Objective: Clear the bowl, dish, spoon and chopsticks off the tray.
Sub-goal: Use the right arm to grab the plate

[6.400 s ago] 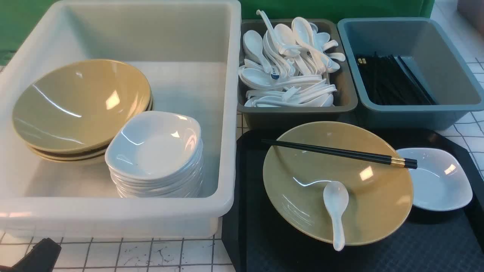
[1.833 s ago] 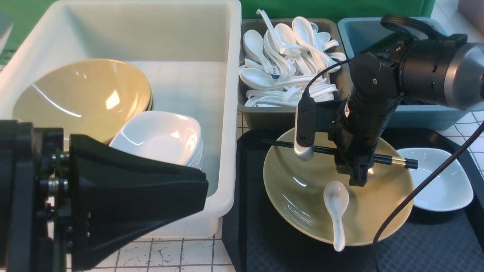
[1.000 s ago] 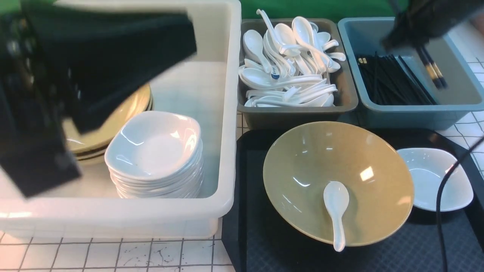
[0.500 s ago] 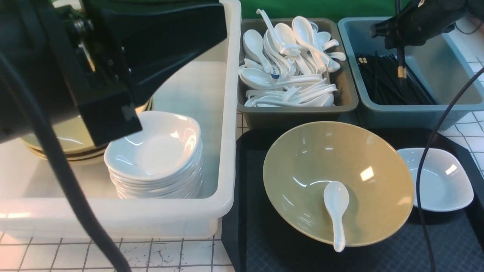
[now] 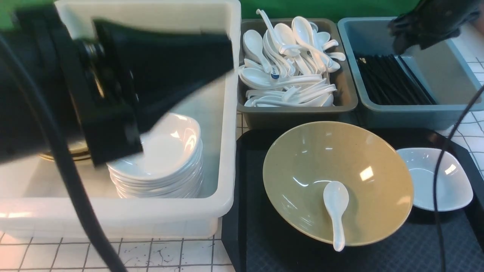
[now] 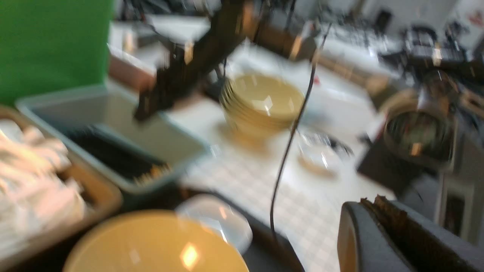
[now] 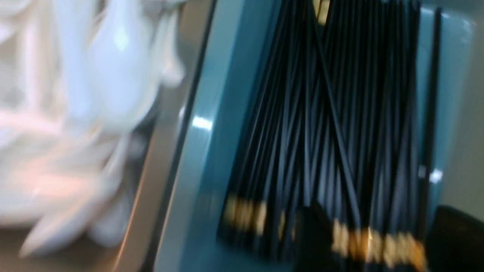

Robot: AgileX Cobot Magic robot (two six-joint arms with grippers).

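The olive-tan bowl [image 5: 359, 162] sits on the black tray [image 5: 264, 249] with the white spoon [image 5: 335, 211] lying inside it. The small white dish [image 5: 419, 181] sits on the tray to the bowl's right. My right gripper [image 5: 401, 41] hovers open and empty over the blue bin [image 5: 446, 71]. In the right wrist view its fingers [image 7: 314, 234] stand apart above a pile of black chopsticks [image 7: 332, 132]. The task's pair cannot be told from the others there. My left gripper [image 5: 227, 56] is shut and empty, blurred above the white tub [image 5: 223, 151].
The white tub holds stacked bowls, mostly hidden by my left arm, and stacked white dishes [image 5: 166, 166]. A grey bin [image 5: 298, 113] heaped with white spoons stands behind the tray, next to the blue bin. The right arm's cable [image 5: 438, 196] hangs across the dish.
The chopstick pair held upright in my right gripper earlier is gone from it and the bowl; the gripper is open. My left arm has swung higher and rightward over the tub.
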